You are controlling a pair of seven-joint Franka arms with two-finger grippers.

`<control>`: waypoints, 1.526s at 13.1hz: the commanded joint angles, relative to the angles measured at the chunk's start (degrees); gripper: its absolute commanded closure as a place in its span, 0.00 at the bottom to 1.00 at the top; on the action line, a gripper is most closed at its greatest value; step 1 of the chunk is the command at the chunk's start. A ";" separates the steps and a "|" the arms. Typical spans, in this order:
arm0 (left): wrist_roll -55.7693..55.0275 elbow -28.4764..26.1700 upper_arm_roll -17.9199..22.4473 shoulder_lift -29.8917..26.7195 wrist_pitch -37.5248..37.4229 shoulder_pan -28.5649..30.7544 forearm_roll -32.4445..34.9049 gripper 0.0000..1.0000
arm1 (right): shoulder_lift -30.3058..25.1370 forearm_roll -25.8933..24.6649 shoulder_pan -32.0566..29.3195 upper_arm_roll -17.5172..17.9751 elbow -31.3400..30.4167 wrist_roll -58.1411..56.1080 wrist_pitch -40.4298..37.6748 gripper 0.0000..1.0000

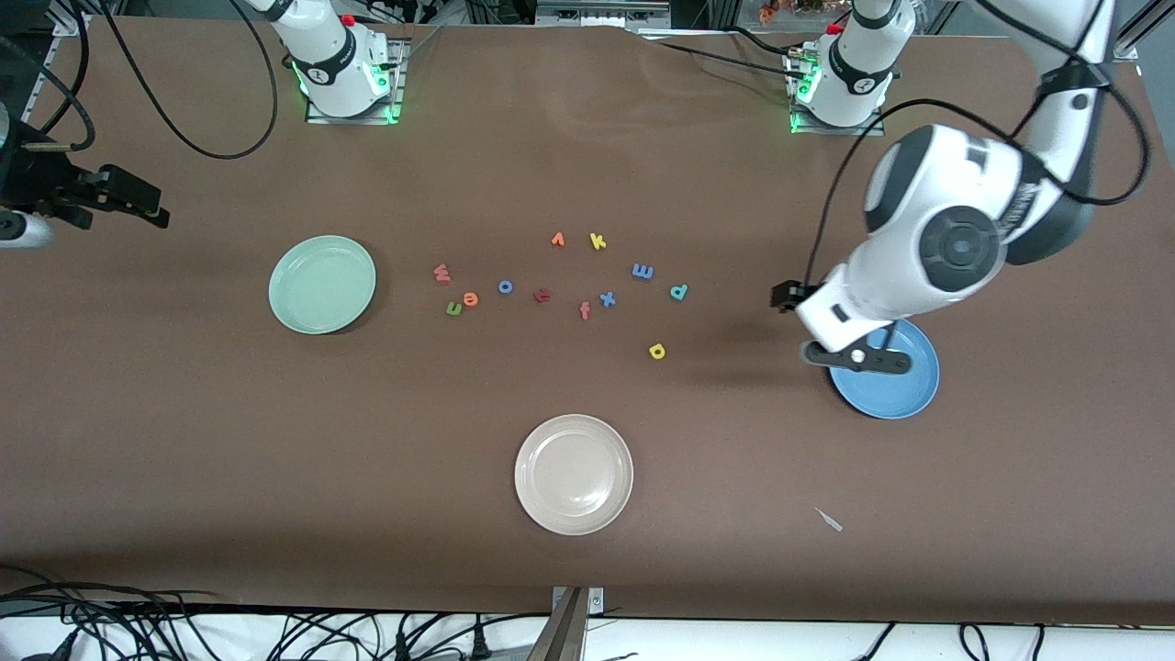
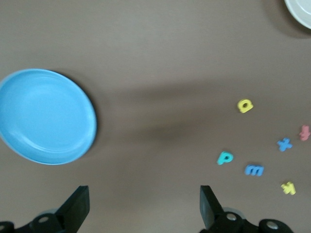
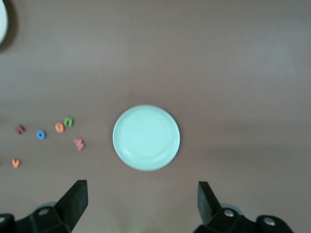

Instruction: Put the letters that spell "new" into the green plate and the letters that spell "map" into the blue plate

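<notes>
Front view, nearest first: round beige plate (image 1: 574,474), not needed. Next, round mid-blue plate (image 1: 889,386), bare, with my left gripper (image 2: 145,206) spread wide and holding nothing, hanging over its rim. Then yellow foam a (image 1: 656,351), teal p (image 1: 678,292), blue m (image 1: 643,271); green n (image 1: 453,308), orange e (image 1: 471,298), pinkish-red w (image 1: 442,273) beside the bare mint-green plate (image 1: 322,284). My right gripper (image 3: 142,206), fingers spread, waits above. Nothing is sorted yet; all six remain.

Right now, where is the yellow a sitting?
In the front view the yellow a lies alone on the table, nearer the camera than the teal p, between the beige plate and the blue plate.
</notes>
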 commanded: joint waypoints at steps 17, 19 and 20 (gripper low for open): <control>-36.25 -0.23 0.85 22.30 31.78 -15.52 -0.82 0.00 | 15.38 0.01 8.35 2.10 -12.92 27.97 26.15 0.02; -36.33 2.14 0.85 23.96 31.16 -15.51 -0.73 0.01 | 16.61 -0.34 14.42 2.10 -17.07 40.87 34.17 0.02; -36.42 2.41 0.85 24.32 31.07 -15.60 -0.82 0.04 | 18.01 -0.78 17.06 2.10 -17.17 46.68 36.73 0.02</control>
